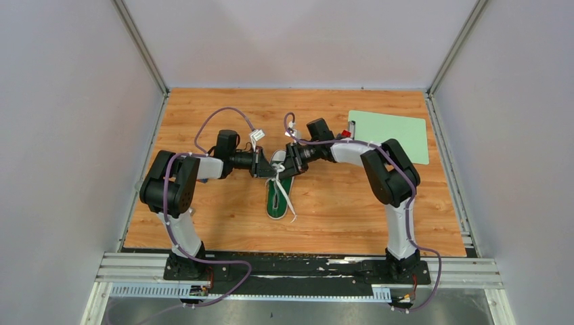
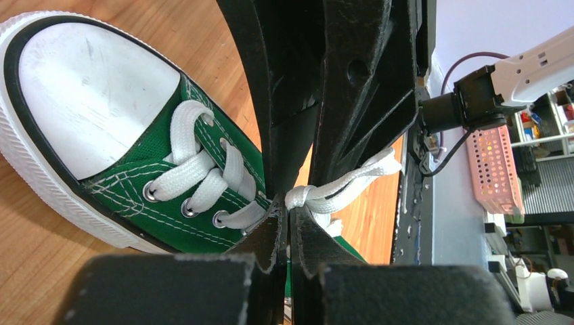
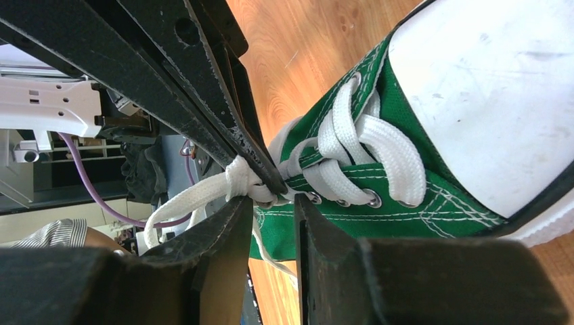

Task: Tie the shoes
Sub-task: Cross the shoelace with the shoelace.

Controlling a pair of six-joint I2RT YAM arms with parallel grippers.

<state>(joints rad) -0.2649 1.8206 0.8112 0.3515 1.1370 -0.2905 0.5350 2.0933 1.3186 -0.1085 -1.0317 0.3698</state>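
A small green canvas shoe lies mid-table with its white toe cap pointing away from the arm bases. Both grippers meet over its laces. My left gripper is shut, its tips pinching the white lace at a small knot. My right gripper stands open with a clear gap between its jaws, its left fingertip touching the lace just under the knot. Loose lace ends trail over the shoe's right side. The shoe's heel is hidden in both wrist views.
A light green mat lies at the back right with a small red object by its left edge. Grey walls close in the wooden table on three sides. The arm bases stand on a rail at the near edge.
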